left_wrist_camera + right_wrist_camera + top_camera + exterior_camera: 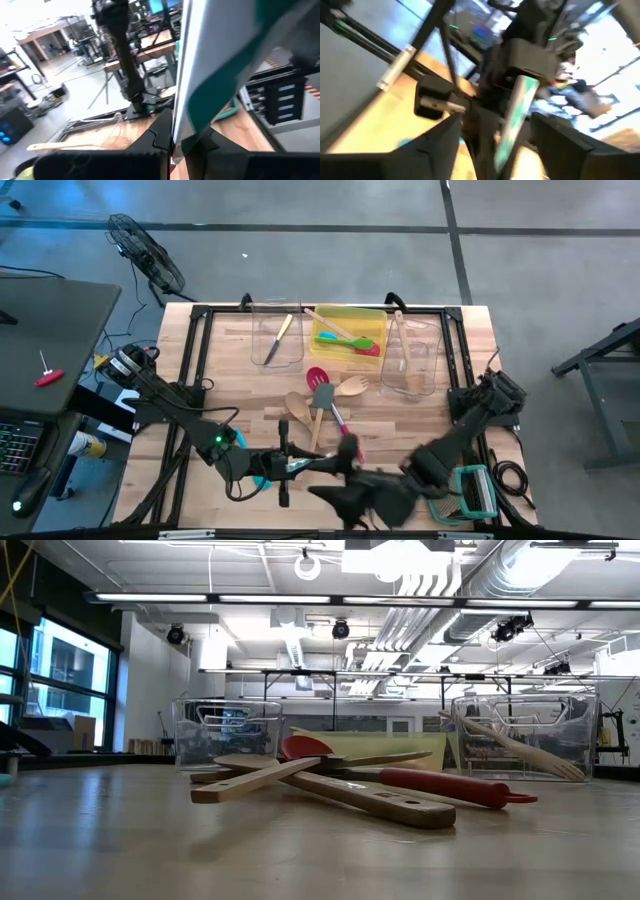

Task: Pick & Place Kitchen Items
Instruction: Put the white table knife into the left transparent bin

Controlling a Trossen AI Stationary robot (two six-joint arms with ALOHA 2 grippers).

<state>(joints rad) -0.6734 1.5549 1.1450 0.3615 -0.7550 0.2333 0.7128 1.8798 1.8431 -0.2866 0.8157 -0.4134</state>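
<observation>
My left gripper (312, 466) is near the table's front edge, shut on a slim white-and-teal utensil (220, 75). My right gripper (338, 483) is right beside it and open. In the right wrist view, its fingers (440, 145) stand on either side of the same utensil (517, 110) without plainly touching it. A pile of utensils lies at mid-table: a red spoon (317, 376), a grey spatula (322, 395) and wooden spoons (300, 407). In the low view the wooden handles (330, 790) cross over each other. My left gripper pinches the white-and-teal utensil between its two fingers, on a narrow part (181, 131) right at the fingertips. The rest of the utensil reaches back from the fingertips toward the wrist camera, clear of the table. Which end of the utensil this is, I cannot tell.
Three bins stand along the far edge: a clear bin (277, 338) with a yellow-handled knife, a yellow bin (350, 312) with green, blue and red utensils, and a clear bin (412, 352) with a wooden utensil. A green-framed wire rack (470, 492) sits at the front right.
</observation>
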